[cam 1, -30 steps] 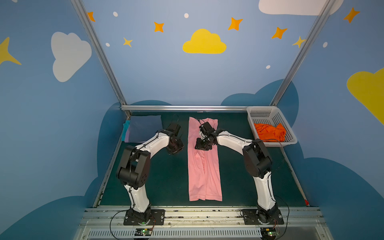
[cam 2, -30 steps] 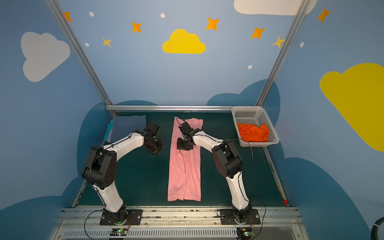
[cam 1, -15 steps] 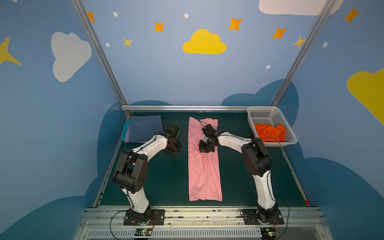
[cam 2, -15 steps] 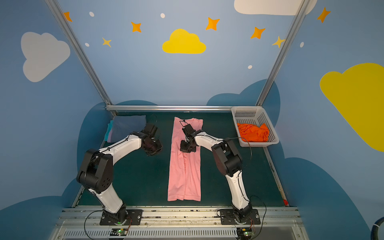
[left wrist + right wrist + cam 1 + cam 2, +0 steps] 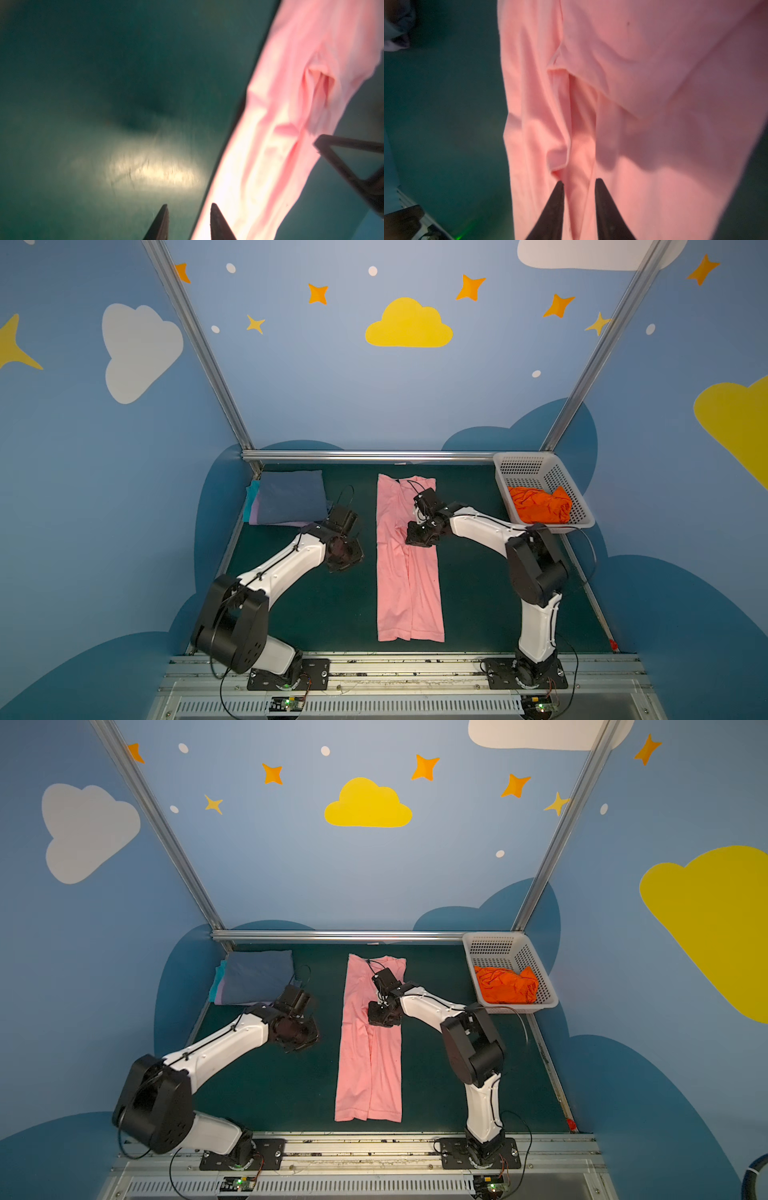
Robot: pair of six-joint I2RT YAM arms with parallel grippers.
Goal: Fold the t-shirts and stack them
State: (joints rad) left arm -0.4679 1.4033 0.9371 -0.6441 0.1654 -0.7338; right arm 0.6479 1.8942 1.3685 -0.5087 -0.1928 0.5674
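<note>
1. The green table mat [image 5: 478, 580] filled the floor of the cell, and we saw both arms reaching in over it from the near rail.
2. The pink t-shirt [image 5: 409, 593] lay flat down the middle, already folded into a narrow strip. Its long axis ran from the near edge straight toward the far rail, with the collar end farthest from the bases.
3. A stack of folded t-shirts [image 5: 291, 495], slate-blue on top, sat in the far left corner, well apart from the pink strip.
4. The white basket [image 5: 523, 456] stood at the far right, holding a crumpled orange t-shirt [image 5: 538, 504].
5. The right gripper [image 5: 419, 537] hung directly over the strip's far half, on its right side. In the wrist view its jaws [image 5: 578, 182] stood parted above a central crease, and we saw no cloth pinched.
6. The left gripper [image 5: 347, 562] hovered over bare mat just beside the strip's left edge, its jaws [image 5: 188, 207] slightly apart and empty.
7. We judged that the next fold would go end to end along that long axis. The right arm sat nearer the cloth, while the left needed only a short move inward.
</note>
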